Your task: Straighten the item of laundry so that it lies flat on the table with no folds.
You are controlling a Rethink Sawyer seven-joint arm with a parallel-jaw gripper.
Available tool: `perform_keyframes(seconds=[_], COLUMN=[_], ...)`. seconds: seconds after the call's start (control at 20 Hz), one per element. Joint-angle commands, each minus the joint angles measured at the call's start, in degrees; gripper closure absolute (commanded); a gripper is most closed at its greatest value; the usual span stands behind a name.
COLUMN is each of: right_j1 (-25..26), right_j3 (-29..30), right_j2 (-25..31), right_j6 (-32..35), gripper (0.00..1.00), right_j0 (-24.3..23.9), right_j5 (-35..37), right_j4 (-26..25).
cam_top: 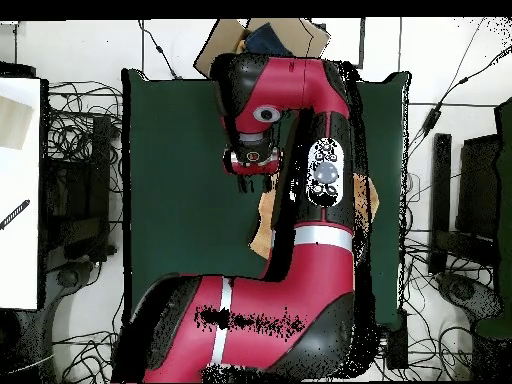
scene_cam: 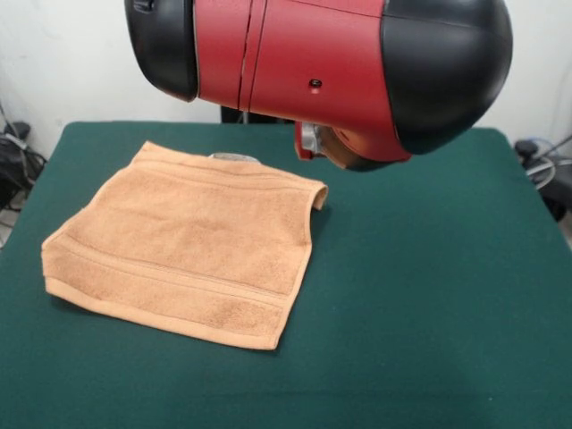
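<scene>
The orange-tan hand towel (scene_cam: 183, 246) lies mostly spread on the green table (scene_cam: 429, 295), one far corner curled up, so the gripper (cam_top: 252, 163), which is wide open, likely must flatten that corner.

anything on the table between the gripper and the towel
Nothing visible. In the front view bare green table shows around the orange-tan towel, except for a small grey object behind its far edge. The gripper shows in both views; overhead, the arm hides most of the towel.
</scene>
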Motion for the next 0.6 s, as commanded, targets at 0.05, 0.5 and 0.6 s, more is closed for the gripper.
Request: perform_keyframes(seconds=[0.05, 0.5, 0.6], right_j1=[-1.14, -2.12, -2.68], right_j3=[10.37, 11.12, 12.35], right_j2=[5.22, 5.92, 5.95], right_j6=[-6.06, -5.87, -6.08], gripper=[0.0, 0.0, 0.0], right_j0=[0.25, 0.44, 0.24], right_j5=[-6.56, -15.53, -18.63], right_j4=[0.28, -0.33, -0.28])
